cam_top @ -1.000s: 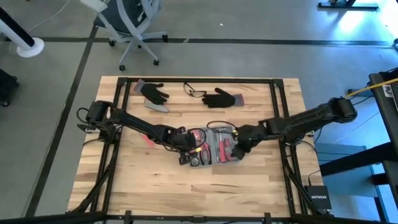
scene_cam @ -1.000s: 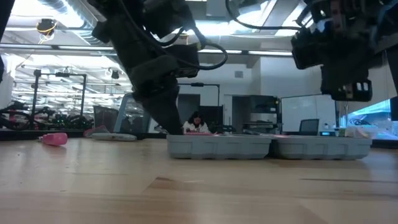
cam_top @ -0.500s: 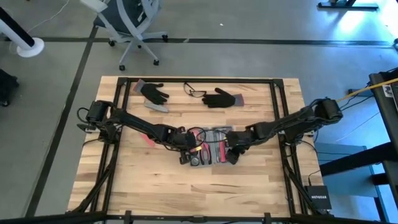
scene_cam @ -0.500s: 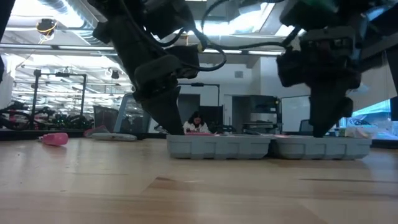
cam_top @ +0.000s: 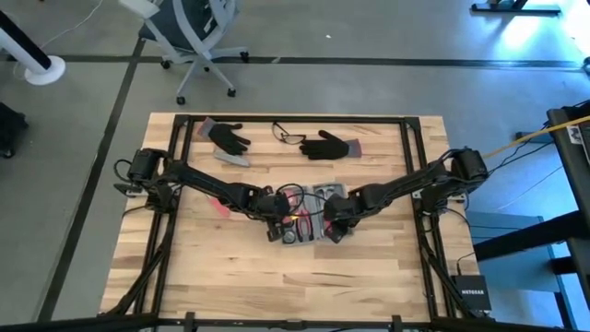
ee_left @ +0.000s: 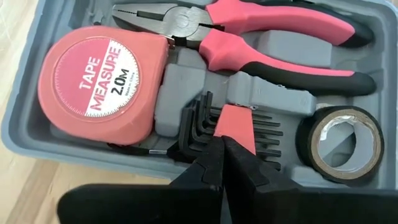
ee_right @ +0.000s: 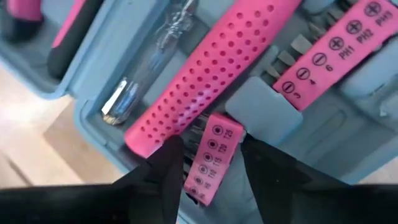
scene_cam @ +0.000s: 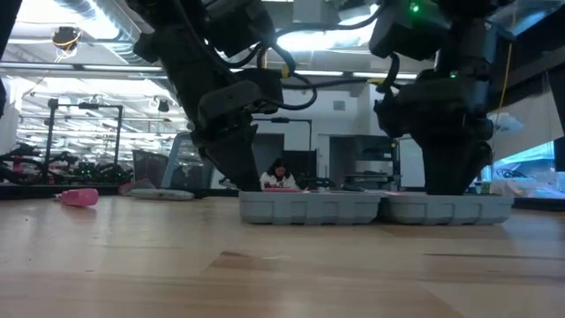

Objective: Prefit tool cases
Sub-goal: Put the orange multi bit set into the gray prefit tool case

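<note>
Straddling a pink bit strip (ee_right: 214, 158) in the case (cam_top: 309, 219), my right gripper (ee_right: 211, 163) stands half open; my left gripper (ee_left: 222, 163), closed, holds nothing.

Two slender dark arms of jointed black segments are seen, looped black cables being carried along the left arm (cam_top: 198, 183) and right arm (cam_top: 415, 181), a green light being shown high on one, and each being ended in matte black tapered fingers (ee_right: 163, 169).
</note>
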{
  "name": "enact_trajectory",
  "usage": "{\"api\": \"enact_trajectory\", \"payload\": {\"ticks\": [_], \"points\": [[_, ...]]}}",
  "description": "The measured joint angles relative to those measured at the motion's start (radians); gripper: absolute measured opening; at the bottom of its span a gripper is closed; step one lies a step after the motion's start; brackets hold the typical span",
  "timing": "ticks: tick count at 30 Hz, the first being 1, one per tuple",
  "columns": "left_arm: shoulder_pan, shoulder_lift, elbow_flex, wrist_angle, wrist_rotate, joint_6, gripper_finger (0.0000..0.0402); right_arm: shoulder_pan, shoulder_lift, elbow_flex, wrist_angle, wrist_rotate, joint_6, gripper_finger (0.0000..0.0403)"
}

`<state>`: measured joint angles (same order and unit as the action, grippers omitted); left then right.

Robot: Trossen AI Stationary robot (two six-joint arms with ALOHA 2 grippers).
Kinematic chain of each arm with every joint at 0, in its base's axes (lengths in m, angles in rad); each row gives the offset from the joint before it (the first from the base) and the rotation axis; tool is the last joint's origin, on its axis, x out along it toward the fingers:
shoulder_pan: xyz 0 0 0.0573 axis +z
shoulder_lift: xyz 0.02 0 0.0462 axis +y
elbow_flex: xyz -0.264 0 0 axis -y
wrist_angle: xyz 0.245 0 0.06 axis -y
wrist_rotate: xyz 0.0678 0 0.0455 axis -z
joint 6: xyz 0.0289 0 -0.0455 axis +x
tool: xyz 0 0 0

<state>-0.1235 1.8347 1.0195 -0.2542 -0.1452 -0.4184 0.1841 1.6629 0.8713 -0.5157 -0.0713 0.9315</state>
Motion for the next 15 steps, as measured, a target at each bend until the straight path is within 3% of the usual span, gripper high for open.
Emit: {"api": "enact_trajectory", "payload": {"ticks": [7,12,15], "points": [[0.0,0.0,0.0,0.001,0.0,0.011,0.0,0.0,0.051,0.006,-0.02,-0.002,0.025,0.0128],[0.0,0.0,0.0,0.001,0.001,0.025,0.0,0.0,0.05,0.025,-0.042,-0.002,0.029,0.0049],[0.0,0.0,0.0,0.001,0.002,0.025,0.0,-0.001,0.045,0.054,-0.068,-0.002,-0.003,0.0041]]}}
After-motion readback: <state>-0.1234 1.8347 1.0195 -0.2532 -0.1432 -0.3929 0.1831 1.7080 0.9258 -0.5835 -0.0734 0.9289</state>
